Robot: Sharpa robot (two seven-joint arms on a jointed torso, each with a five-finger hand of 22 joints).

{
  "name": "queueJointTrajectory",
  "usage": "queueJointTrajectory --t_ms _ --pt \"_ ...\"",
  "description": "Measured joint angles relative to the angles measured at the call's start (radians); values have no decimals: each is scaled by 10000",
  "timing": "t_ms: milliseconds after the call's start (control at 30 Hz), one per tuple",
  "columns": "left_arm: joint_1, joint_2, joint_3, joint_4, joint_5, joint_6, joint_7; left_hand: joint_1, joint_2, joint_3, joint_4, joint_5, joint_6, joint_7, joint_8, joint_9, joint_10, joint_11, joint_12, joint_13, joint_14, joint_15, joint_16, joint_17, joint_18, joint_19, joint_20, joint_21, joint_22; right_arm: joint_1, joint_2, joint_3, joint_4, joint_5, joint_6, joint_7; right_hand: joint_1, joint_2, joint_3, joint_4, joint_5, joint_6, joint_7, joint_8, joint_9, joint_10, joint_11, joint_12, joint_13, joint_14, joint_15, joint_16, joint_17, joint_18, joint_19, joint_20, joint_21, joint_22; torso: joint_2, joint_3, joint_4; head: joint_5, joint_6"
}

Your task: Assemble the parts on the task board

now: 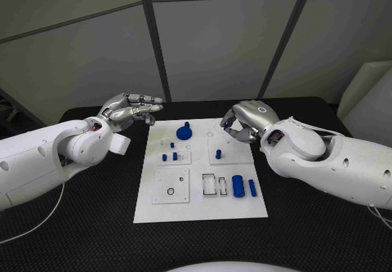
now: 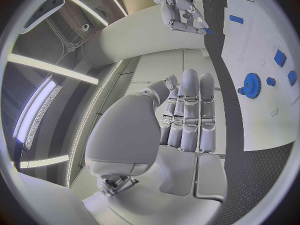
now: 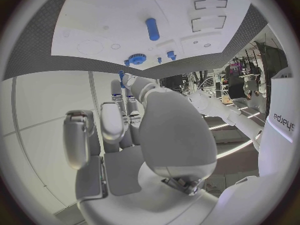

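White board (image 1: 245, 205) lying flat in the middle of the black worktop (image 1: 98, 238), long side running away from the robot. At its far end a blue gear (image 1: 184, 132), with 3 small blue parts (image 1: 174, 155) just nearer, 2 of them on a raised square plate and 1 blue peg (image 1: 219, 152) on the plate beside it. Toward the near end a thick blue cylinder (image 1: 238, 186) and a thinner blue bar (image 1: 252, 188), side by side and slightly apart, next to 2 narrow rectangular recesses (image 1: 214, 185). To their left a square plate with a ring-shaped recess (image 1: 171, 191).

Right hand (image 1: 245, 120) over the board's far right edge, fingers curled downward, pinching a tiny blue pin (image 3: 121, 75) at the fingertips; not touching the board, as far as can be told.

Left hand (image 1: 131, 109) above the worktop just off the board's far left corner, holding nothing, fingers close side by side and loosely extended, thumb off to one side.

Worktop dark, finely textured, matte. Thin white cable (image 1: 41, 221) trailing across it under the left arm. Behind, a grey panelled wall (image 1: 212, 51) split by dark seams; a pale slanted panel (image 1: 367, 96) at the far right.
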Motion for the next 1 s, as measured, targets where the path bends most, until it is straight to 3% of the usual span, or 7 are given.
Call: queueJointTrajectory --t_ms 267,1000 --pt "0 23 0 -54 3 0 0 0 0 0 0 0 0 -1 0 0 0 0 0 -1 0 0 0 0 0 0 0 0 0 0 56 59 444 476 -381 197 0 0 0 0 -1 -4 -4 -8 6 0 0 0 -1 0 0 0 -10 -1 0 0 0 7 -10 -7 1 90 49" --pt "0 27 0 -54 10 -1 1 0 0 0 0 0 0 0 0 0 0 0 0 -1 1 1 0 1 0 0 0 0 1 -4 675 65 627 1372 -778 853 0 0 -28 -26 -2 15 15 -38 8 0 0 0 -12 0 0 0 -36 0 0 0 0 5 -3 -9 12 444 57"
